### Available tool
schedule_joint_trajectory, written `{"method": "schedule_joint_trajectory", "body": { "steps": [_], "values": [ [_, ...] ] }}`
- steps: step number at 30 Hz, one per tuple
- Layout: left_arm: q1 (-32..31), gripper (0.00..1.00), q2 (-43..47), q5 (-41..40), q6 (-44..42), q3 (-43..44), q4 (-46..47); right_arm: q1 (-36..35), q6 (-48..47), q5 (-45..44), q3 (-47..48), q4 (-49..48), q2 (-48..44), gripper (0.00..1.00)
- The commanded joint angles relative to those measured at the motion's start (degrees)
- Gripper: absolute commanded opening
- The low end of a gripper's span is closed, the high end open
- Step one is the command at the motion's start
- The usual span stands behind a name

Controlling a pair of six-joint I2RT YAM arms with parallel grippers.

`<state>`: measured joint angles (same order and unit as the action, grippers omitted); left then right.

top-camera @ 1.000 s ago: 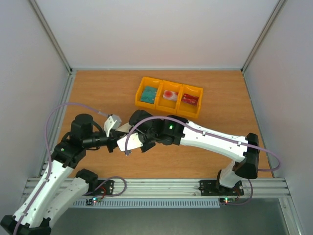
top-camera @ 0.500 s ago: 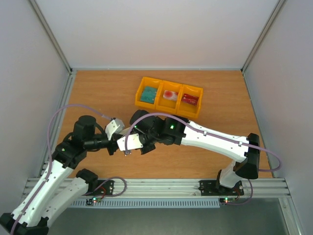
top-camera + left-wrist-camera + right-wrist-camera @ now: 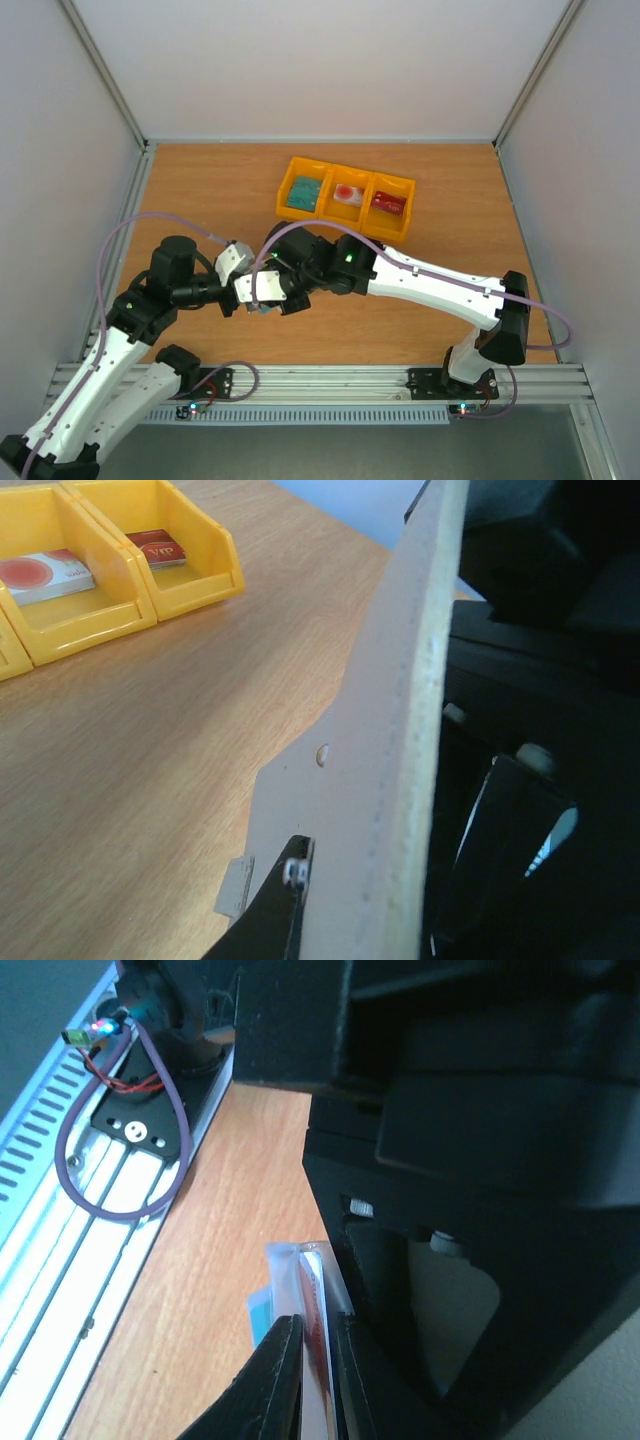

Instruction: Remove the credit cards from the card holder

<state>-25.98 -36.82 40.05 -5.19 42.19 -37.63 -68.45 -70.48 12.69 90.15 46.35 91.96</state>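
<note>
Change: the right pincer (image 3: 315, 1318) has turned a little and begun to open beside the left pincer (image 3: 243, 293) over the counter (image 3: 200, 190).
Left pincer: clenched on the card holder (image 3: 400, 780), held on edge.
Right pincer: opening around a red-and-white credit card (image 3: 312, 1280) at the holder; a teal card (image 3: 258, 1312) lies beside it.
Meaning: an extraction pull is likely next; the yellow tray (image 3: 346, 166) already holds cards.

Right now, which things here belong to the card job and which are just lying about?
Job: card holder; red-edged card at the right gripper; teal card; red-and-white card; dark red card; yellow tray.
Just there: purple cable; mounting rail.
</note>
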Motion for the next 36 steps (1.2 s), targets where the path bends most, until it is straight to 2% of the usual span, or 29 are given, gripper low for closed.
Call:
{"method": "schedule_joint_trajectory", "body": {
  "steps": [1,12,15,21,26,32,36],
  "values": [
    [-0.39,0.00,0.54,0.98,-0.08,-0.17,0.65,0.83,3.00,3.69,0.52,-2.91,0.67,0.14],
    [-0.39,0.00,0.64,0.60,-0.91,-0.28,0.70,3.04,5.49,9.18,3.24,2.77,0.70,0.11],
    [-0.39,0.00,0.65,0.71,-0.96,-0.10,0.71,3.05,4.78,4.81,3.07,2.97,0.94,0.14],
    [-0.39,0.00,0.57,3.09,-0.05,-0.22,1.15,2.97,0.33,-3.60,0.23,-5.36,-0.42,0.12],
    [-0.39,0.00,0.52,3.61,2.86,-0.10,2.05,2.70,-5.69,-10.81,-1.29,-3.55,0.69,0.12],
    [-0.41,0.00,0.31,4.50,7.87,-0.53,4.66,2.76,-9.30,-12.02,-4.96,-0.96,-0.66,0.21],
    [-0.39,0.00,0.13,4.98,7.94,-0.29,4.55,2.70,-9.61,-12.30,-4.48,0.99,-0.08,0.22]
  ]
}}
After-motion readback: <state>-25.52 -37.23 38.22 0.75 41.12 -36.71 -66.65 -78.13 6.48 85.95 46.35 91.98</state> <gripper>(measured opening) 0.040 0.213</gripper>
